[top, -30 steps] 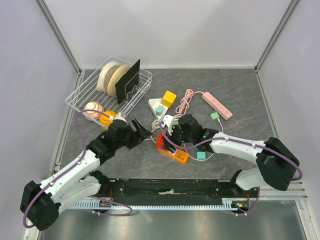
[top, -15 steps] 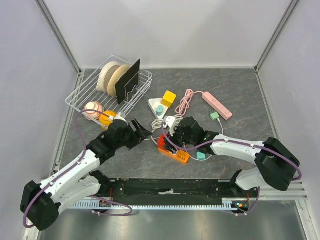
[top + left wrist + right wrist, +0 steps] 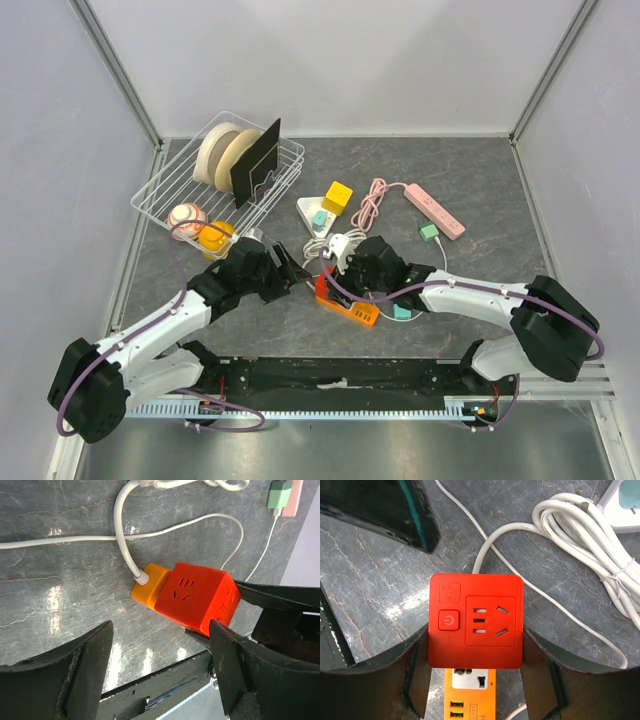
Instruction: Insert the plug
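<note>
The left gripper (image 3: 288,266) hovers with its jaws released just left of the red cube plug (image 3: 476,627), probably ready to steady it. The plug sits over the far end of the orange power strip (image 3: 472,695), grasped on both sides by the right gripper (image 3: 475,636), seemingly to press it down. White cable (image 3: 125,545) crowds the far side, so the near side offers more room.

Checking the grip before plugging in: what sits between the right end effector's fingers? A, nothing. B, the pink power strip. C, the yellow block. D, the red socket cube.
D: the right wrist view shows the red socket cube flanked on both sides by the fingers of the right end effector.
</note>
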`<state>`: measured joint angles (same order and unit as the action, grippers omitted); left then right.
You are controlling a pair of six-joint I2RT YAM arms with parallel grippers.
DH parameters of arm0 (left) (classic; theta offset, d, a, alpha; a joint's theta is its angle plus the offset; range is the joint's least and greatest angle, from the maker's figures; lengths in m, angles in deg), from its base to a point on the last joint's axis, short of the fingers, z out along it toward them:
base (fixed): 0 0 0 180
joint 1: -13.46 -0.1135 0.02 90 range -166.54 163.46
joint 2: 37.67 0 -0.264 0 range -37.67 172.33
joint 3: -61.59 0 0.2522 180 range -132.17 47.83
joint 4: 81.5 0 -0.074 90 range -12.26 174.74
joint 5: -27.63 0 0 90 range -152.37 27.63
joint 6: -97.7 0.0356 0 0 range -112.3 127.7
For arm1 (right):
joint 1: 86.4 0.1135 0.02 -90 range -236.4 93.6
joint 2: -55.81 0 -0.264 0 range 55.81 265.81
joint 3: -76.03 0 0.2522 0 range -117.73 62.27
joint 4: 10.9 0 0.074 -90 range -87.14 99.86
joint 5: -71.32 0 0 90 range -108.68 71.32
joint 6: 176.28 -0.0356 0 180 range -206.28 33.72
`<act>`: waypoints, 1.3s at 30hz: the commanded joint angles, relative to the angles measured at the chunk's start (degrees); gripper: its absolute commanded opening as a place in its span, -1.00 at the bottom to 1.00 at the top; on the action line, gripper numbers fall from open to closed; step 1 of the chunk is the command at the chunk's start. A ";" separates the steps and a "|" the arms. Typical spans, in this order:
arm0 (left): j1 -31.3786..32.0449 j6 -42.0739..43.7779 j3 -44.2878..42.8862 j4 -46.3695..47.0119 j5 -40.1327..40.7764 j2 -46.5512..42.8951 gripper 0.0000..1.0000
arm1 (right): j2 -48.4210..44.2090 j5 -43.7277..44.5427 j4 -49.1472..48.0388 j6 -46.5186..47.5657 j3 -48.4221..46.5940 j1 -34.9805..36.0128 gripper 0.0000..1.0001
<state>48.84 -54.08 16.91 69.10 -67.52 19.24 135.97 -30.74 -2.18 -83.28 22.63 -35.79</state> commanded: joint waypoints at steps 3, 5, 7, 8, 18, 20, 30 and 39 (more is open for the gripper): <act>0.13 -1.05 2.78 4.65 -3.29 1.89 0.63 | 4.21 3.53 8.89 2.27 -3.51 3.97 -1.00; 0.13 -1.68 3.75 5.35 -3.38 1.37 0.60 | 6.05 4.40 9.69 2.71 -4.83 5.37 -1.00; 0.13 -2.20 4.55 5.44 -3.20 0.49 0.58 | 7.37 4.67 10.22 2.27 -5.10 5.81 -1.00; 0.13 -2.21 4.72 5.53 -3.12 0.31 0.58 | 7.73 4.58 10.31 1.92 -5.10 5.99 -1.00; 0.13 -4.14 8.24 5.44 -2.59 -1.45 0.47 | 12.38 4.50 12.24 -0.62 -6.33 8.63 -1.00; 0.13 -4.14 8.68 5.44 -2.94 -1.18 0.45 | 13.26 4.06 12.07 -1.24 -5.98 9.15 -1.00; 0.13 -6.33 12.54 3.51 -1.53 -5.65 0.37 | 18.80 2.13 9.61 -6.34 -4.40 9.77 -1.00; 0.13 -8.71 12.20 0.26 1.37 -12.25 0.37 | 15.73 1.33 6.00 -10.04 0.17 10.12 -1.00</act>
<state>48.42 -60.90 28.74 74.10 -66.97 8.94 146.90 -22.72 -9.13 -86.53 17.36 -27.66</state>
